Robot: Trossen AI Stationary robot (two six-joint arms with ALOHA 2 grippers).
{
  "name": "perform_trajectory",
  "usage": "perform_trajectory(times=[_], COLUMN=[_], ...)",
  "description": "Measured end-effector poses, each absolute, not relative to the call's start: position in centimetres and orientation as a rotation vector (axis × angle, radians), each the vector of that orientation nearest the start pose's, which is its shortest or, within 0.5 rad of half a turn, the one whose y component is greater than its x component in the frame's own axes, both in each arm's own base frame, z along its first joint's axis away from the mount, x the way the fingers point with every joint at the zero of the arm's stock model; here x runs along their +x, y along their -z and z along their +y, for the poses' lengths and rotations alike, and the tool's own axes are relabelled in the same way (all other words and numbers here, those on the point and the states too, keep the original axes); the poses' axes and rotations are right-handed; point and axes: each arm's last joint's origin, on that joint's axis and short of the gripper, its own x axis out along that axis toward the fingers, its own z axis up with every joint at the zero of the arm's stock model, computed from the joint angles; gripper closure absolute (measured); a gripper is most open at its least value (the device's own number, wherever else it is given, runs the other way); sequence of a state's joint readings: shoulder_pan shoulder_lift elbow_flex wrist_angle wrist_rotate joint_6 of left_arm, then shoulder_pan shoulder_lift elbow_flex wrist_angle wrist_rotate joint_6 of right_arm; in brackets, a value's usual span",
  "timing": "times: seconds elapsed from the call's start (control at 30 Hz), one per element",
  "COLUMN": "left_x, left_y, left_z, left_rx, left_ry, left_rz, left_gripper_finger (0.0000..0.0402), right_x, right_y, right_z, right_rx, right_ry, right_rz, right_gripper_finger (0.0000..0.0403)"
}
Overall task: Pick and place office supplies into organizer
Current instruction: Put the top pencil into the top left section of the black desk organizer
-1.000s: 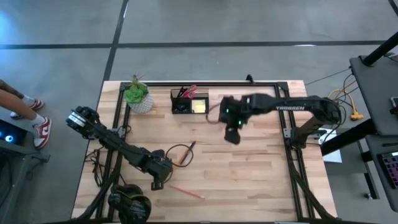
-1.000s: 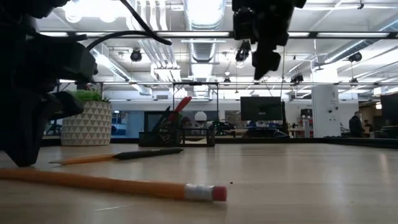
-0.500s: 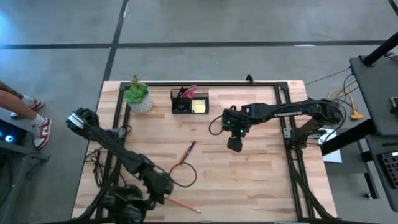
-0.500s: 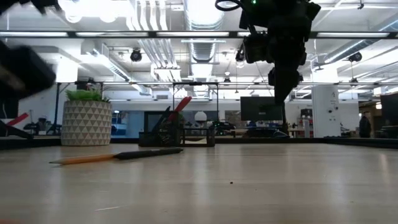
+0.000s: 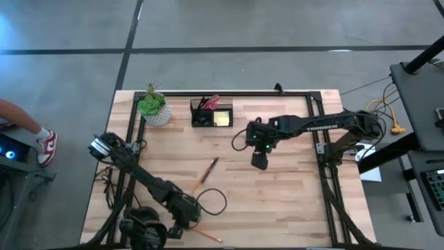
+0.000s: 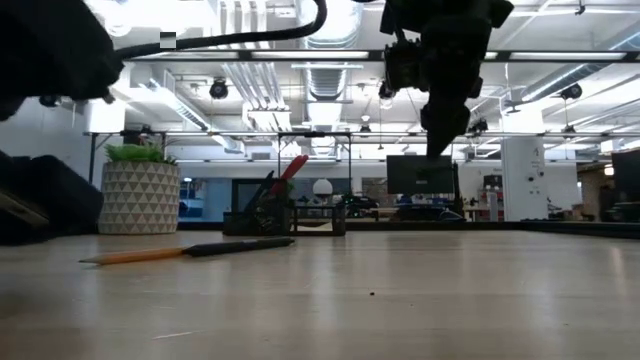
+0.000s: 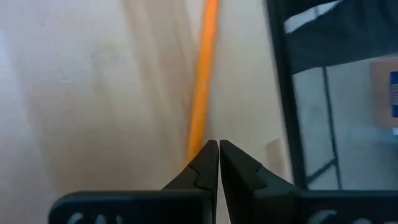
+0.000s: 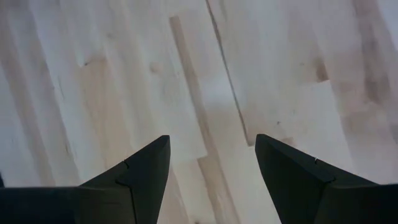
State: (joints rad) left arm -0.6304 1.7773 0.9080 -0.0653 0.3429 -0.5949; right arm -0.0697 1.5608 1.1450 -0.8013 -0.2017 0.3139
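An orange pencil (image 5: 210, 237) lies on the table by the near edge, left of centre; it also shows in the left wrist view (image 7: 204, 81). My left gripper (image 5: 195, 226) (image 7: 218, 144) is shut, its tips over one end of that pencil. Another orange pencil and a black pen (image 5: 208, 170) (image 6: 190, 250) lie flat mid-table. The black organizer (image 5: 211, 114) stands at the far side with red-handled scissors and a yellow sticky-note pad in it. My right gripper (image 5: 259, 163) (image 8: 211, 138) is open and empty above bare wood right of centre. My left gripper has its shut fingertips over the pencil's end (image 7: 194, 149), slanting down along the pencil. The left finger hides that end, so I cannot tell whether it touches. The pencil lies flat on the table.
A potted green plant (image 5: 154, 107) stands left of the organizer. A black cable loop (image 5: 211, 201) lies beside my left arm. A black frame rail (image 7: 283, 93) runs along the table edge close to the pencil.
My left gripper has gone toward the table's near edge and a little right. The near pencil has slid along the table toward the near edge and out of the low view. My right gripper has gone a little toward the near edge, away from the organizer.
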Motion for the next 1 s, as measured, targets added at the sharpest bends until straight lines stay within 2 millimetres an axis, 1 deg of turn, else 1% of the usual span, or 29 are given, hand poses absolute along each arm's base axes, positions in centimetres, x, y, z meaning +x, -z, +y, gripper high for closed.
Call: perform_trajectory(times=[0.1, 0.2, 0.3, 0.4, 0.47, 0.53, 0.6, 0.67, 0.77, 0.83, 0.9, 1.0], left_x=[26.5, 26.4, 26.1, 26.0, 25.9, 25.7, 25.5, 25.4, 25.5, 25.6, 25.9, 26.4], left_y=[-13.5, -13.7, -14.6, -16.3, -17.2, -17.5, -17.5, -17.4, -16.9, -16.7, -16.8, -16.3], left_z=[-20.3, -19.7, -18.5, -17.4, -16.9, -16.6, -16.4, -16.4, -16.8, -16.9, -17.0, -16.6], left_rx=[-0.342, -0.297, -0.249, -0.207, -0.168, -0.137, -0.12, -0.131, -0.091, 0.002, 0.104, 0.239], left_ry=[0.524, 0.423, 0.299, 0.22, 0.23, 0.248, 0.255, 0.298, 0.415, 0.466, 0.511, 0.526], left_rz=[1.167, 1.156, 1.13, 1.039, 1.0, 0.985, 0.994, 1.005, 1.022, 1.021, 0.983, 0.96], left_gripper_finger=[0.0402, 0.0401, 0.0401, 0.0401, 0.0401, 0.0401, 0.0401, 0.0401, 0.0401, 0.0401, 0.0402, 0.0402], right_x=[30.0, 30.0, 30.0, 30.0, 30.0, 29.9, 29.8, 29.7, 29.5, 29.4, 29.2, 29.0], right_y=[-23.6, -23.6, -23.6, -23.6, -23.6, -23.5, -23.3, -23.1, -22.7, -22.3, -22.1, -21.7], right_z=[-1.6, -1.7, -1.7, -1.7, -1.7, -1.4, -1.1, -0.8, -0.4, -0.2, 0.0, 0.4], right_rx=[0.419, 0.408, 0.407, 0.409, 0.411, 0.409, 0.403, 0.4, 0.413, 0.421, 0.432, 0.455], right_ry=[0.097, 0.115, 0.115, 0.116, 0.116, 0.11, 0.101, 0.095, 0.099, 0.106, 0.107, 0.095], right_rz=[1.206, 1.206, 1.206, 1.207, 1.211, 1.22, 1.225, 1.238, 1.253, 1.266, 1.28, 1.297], right_gripper_finger=[0.0172, 0.0172, 0.0172, 0.0172, 0.0172, 0.0172, 0.0172, 0.0172, 0.0172, 0.0172, 0.0172, 0.0172])
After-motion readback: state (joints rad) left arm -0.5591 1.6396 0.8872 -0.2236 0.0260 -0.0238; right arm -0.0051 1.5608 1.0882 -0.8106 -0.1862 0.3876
